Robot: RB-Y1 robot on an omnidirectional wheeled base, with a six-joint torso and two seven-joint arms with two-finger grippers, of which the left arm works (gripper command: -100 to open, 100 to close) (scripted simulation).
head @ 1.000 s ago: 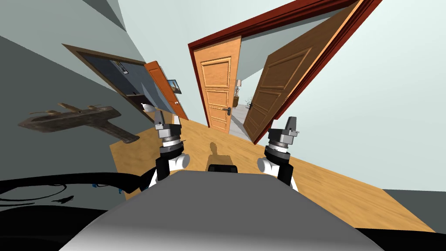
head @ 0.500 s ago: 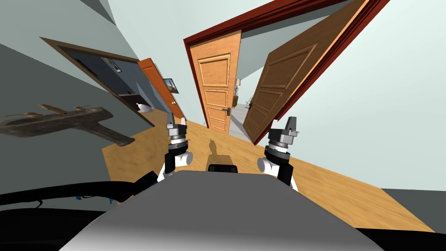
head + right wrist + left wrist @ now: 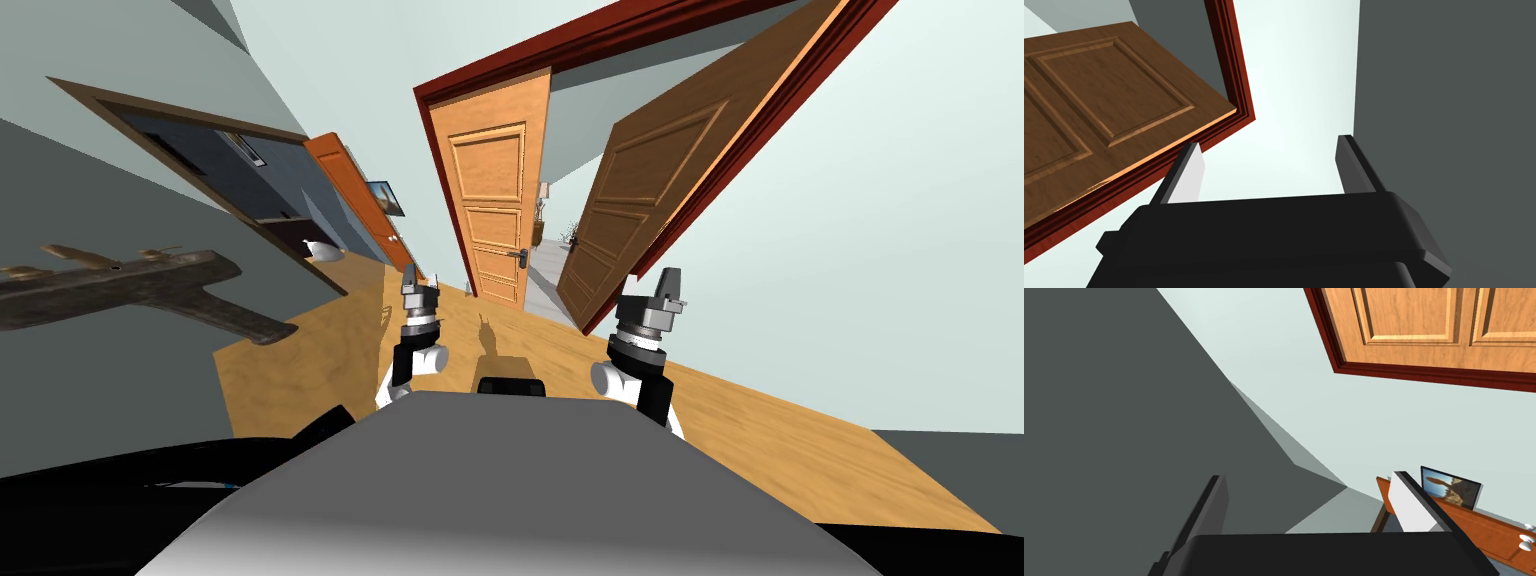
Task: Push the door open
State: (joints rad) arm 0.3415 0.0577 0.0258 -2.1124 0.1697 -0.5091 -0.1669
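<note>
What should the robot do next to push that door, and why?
Probably roll forward a little, left gripper leading toward the light wooden door. Both it and the right gripper hang open above the wooden floor, well short of the door, so neither can push yet. The darker door beside it already stands swung open.

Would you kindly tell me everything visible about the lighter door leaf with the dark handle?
The lighter door leaf looks like orange-toned wood with raised rectangular panels and a dark lever handle by its free edge. It stands in the dark red frame, beside the browner leaf swung open. Nothing touches it; the left gripper, open, is short of it.
</note>
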